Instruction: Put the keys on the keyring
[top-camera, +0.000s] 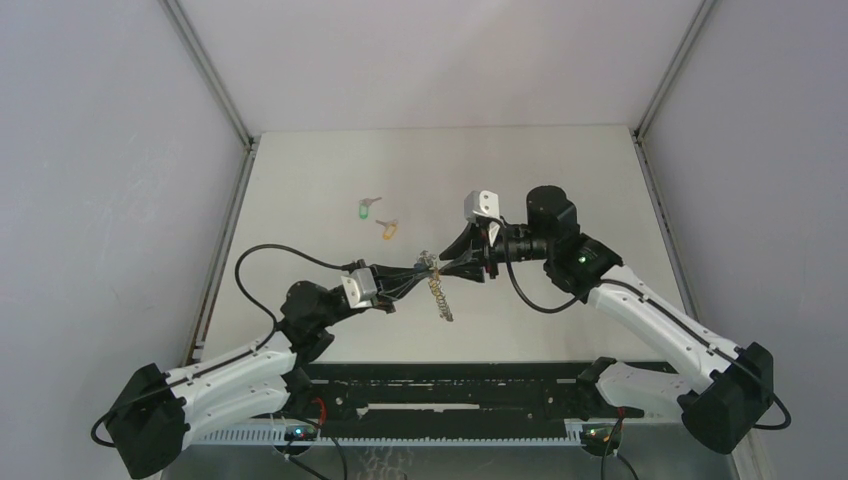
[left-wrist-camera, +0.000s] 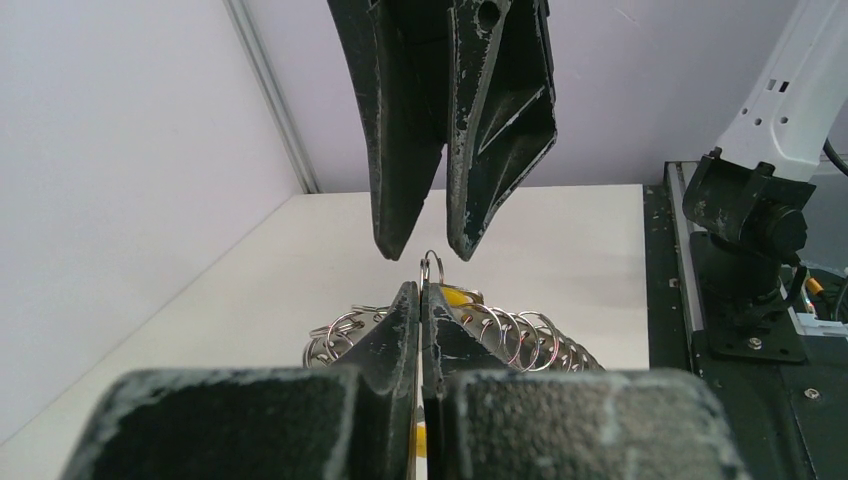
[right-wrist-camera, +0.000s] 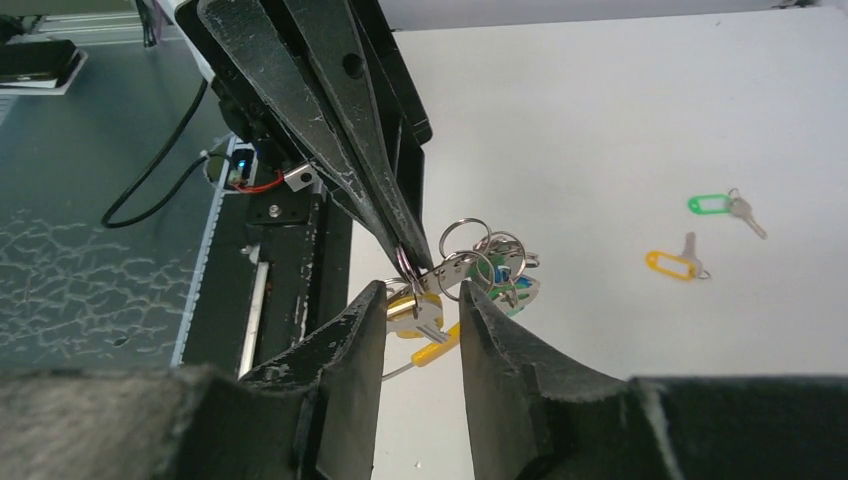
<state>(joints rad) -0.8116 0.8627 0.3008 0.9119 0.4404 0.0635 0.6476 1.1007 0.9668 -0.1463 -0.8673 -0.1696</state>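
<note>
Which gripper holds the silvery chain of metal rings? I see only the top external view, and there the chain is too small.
Observer: The left gripper is shut on one small ring of the silvery chain of metal rings.
Operator: Is the right gripper shut too?
Observer: No, the right gripper is open, and a yellow plastic tag shows in the gap between its fingers.

L arm reaches fwd and inward, wrist approx level; L gripper has jaws pressed tight together on the keyring. R arm bends in from the right. R gripper points at the L one, nearly tip-to-tip, jaws parted a little.
</note>
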